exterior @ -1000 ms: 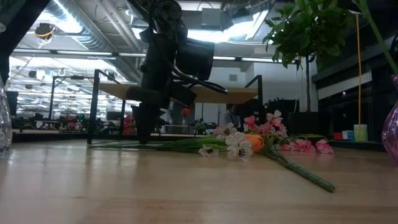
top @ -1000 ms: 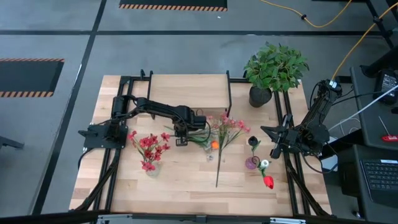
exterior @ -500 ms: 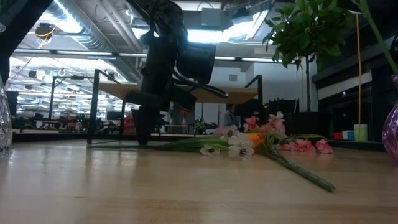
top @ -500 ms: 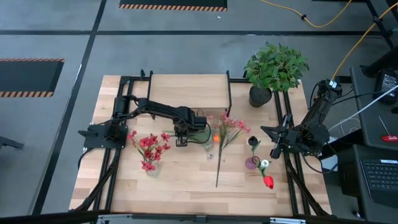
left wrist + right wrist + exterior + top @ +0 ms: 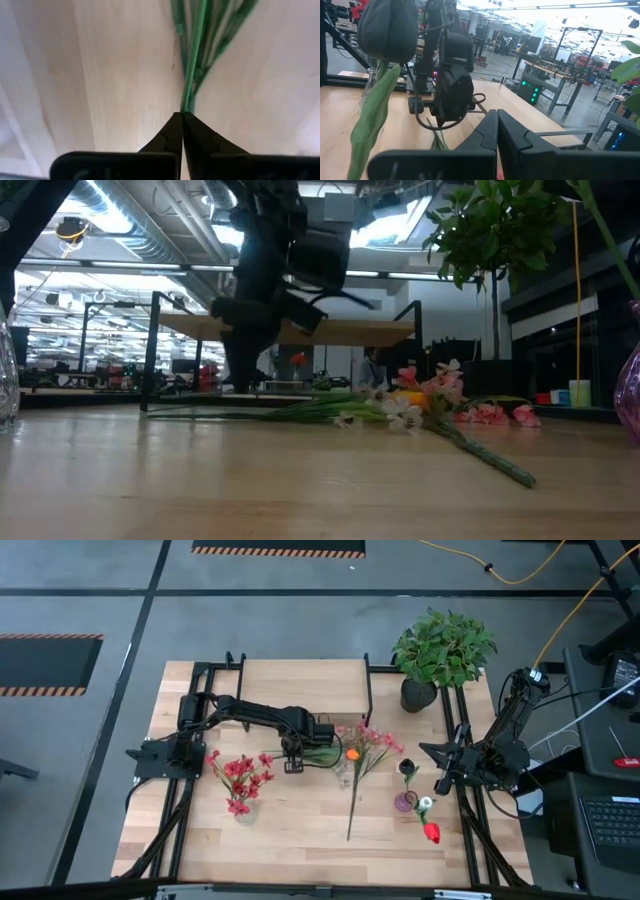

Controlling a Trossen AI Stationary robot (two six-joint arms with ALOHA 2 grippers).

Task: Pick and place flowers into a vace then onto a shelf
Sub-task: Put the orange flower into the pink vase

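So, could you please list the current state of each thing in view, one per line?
Left gripper: shut on a green stem, low over the table centre.
Loose flowers: lying flat on the table.
Red flowers: standing in a clear vase.
Purple vase: upright, holding a dark bloom.
Shelf: nothing on it.
Right gripper: shut, empty, at the right edge.

Wood table (image 5: 300,830) w/ shelf (image 5: 300,685), potted plant (image 5: 440,650), loose flowers (image 5: 360,755), vases (image 5: 243,808).

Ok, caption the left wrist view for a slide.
Left gripper shut on a green flower stem above the wooden table.
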